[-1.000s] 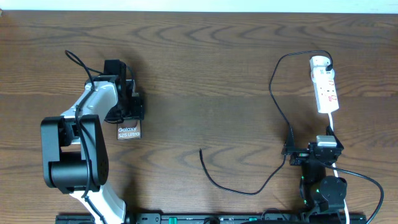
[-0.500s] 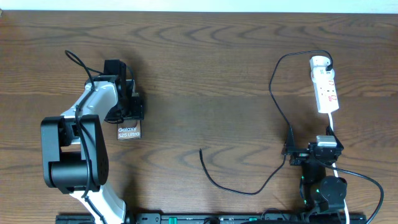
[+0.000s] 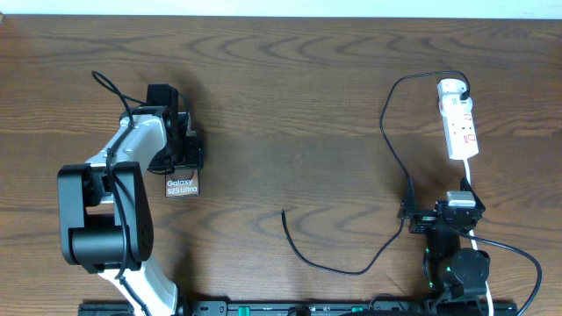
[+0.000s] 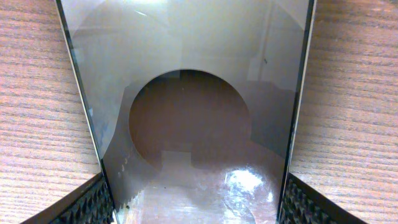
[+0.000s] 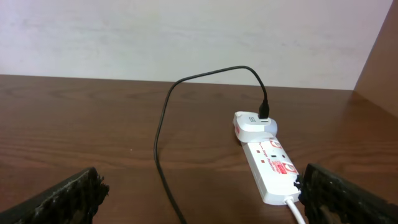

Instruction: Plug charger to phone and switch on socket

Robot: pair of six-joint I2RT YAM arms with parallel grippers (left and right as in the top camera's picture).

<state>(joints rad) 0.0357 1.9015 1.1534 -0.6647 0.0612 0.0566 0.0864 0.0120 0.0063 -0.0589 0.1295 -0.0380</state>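
1. The left arm (image 3: 118, 189) rises from its base at the table's 8 o'clock edge and reaches towards 12 o'clock, wrist bent down so the left gripper (image 3: 182, 161) sits low over the phone (image 3: 182, 184)
2. That gripper is clamped across the phone's width: in the wrist view its ribbed black pads (image 4: 84, 205) press against both long edges
3. The right arm (image 3: 457, 263) is folded up over its base at the 5 o'clock edge. The right gripper (image 3: 443, 215) faces 12 o'clock with its jaws spread wide and nothing between them, its pads (image 5: 68, 199) showing at the two lower corners of the wrist view
4. The phone lies flat on the wooden table (image 3: 290, 105) on the 9 o'clock side. Its face is glossy brownish-grey and mirrors the camera as a dark round patch, and white "Galaxy S25 Ultra" lettering marks the uncovered end
5. The phone's long axis runs 12 to 6, lettered end at 6 o'clock
6. The socket (image 3: 460, 123), a white strip with red switch markings, lies at 2 o'clock, also lengthwise 12 to 6, cord end at 6
7. The charger (image 3: 351, 271) is plugged in at the socket's 12 o'clock end. Its thin black cable loops out towards 9, runs down past the right gripper, and ends free near the table's middle, well apart from the phone
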